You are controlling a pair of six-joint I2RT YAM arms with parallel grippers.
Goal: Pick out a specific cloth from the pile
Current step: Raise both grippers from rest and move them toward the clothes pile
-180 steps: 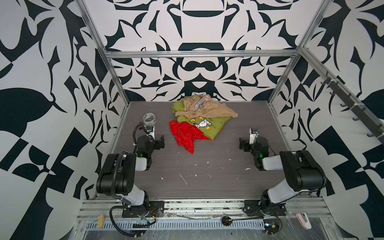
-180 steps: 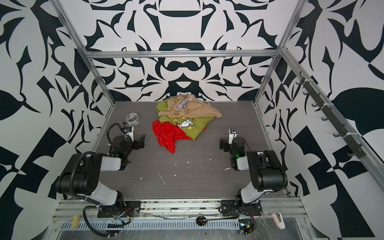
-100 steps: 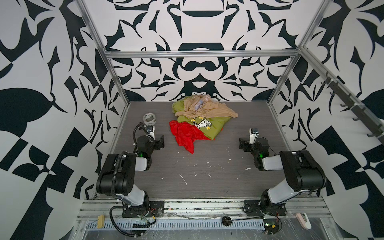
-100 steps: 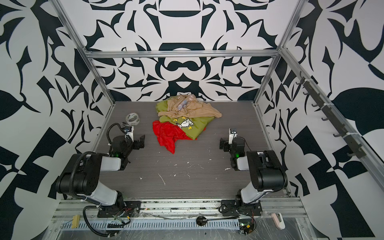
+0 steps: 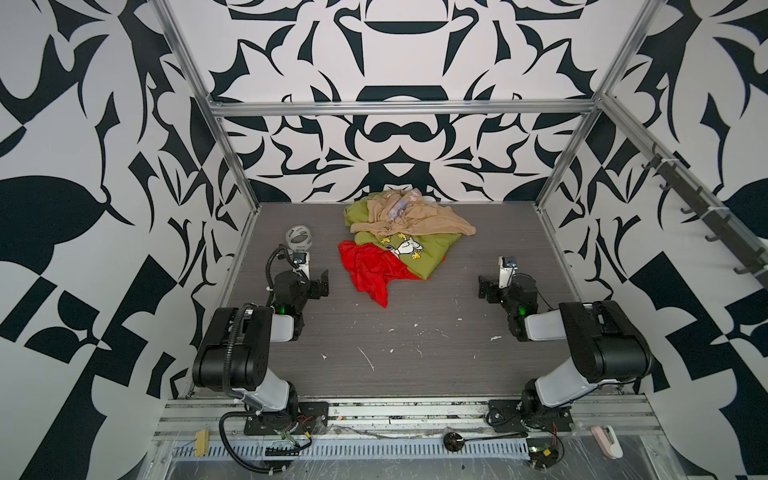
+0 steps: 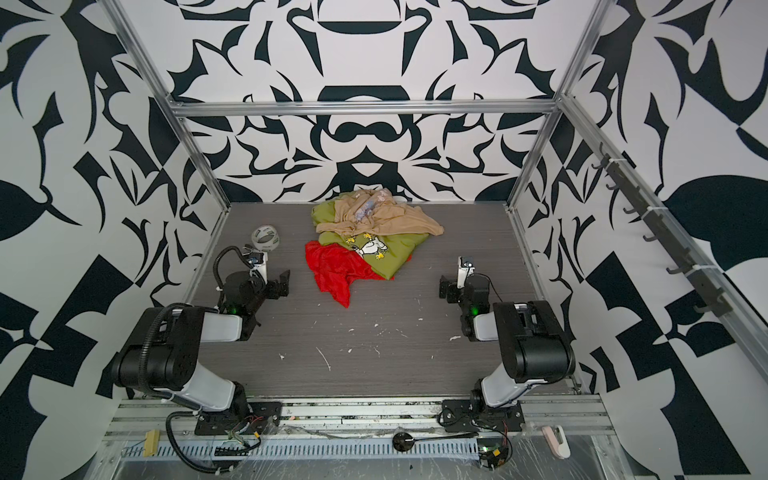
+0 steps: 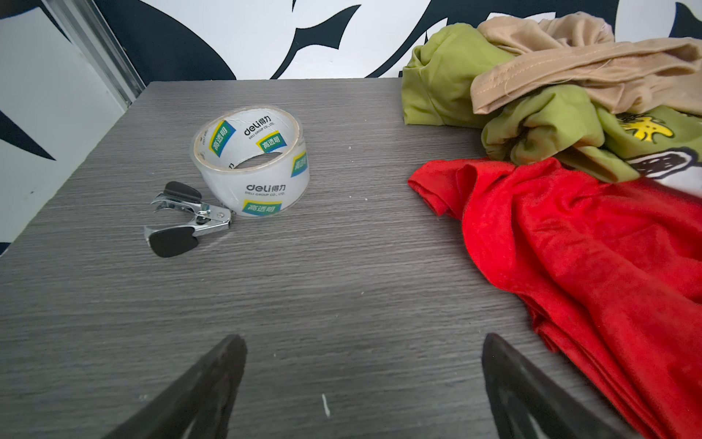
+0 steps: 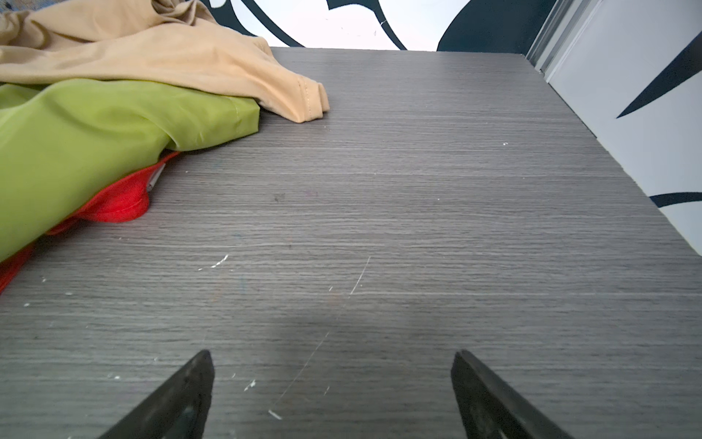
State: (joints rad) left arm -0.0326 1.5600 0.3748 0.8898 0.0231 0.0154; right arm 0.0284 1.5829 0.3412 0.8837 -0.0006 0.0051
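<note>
Table holds the pile at its far middle, the red cloth spilling out at its near left (green shirt overlapping it). Flanking it, left gripper and right gripper sit low, jaws wide apart, empty.

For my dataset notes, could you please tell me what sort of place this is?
Likely a robot test cell: aluminium frame, patterned walls, left arm and right arm bolted to a rail by a grey table.

Tabletop qty: 1 red cloth, 1 olive-grn shirt w/ cartoon print, 1 beige garment, 1 clear tape roll, 1 staple remover, 2 robot arms.
</note>
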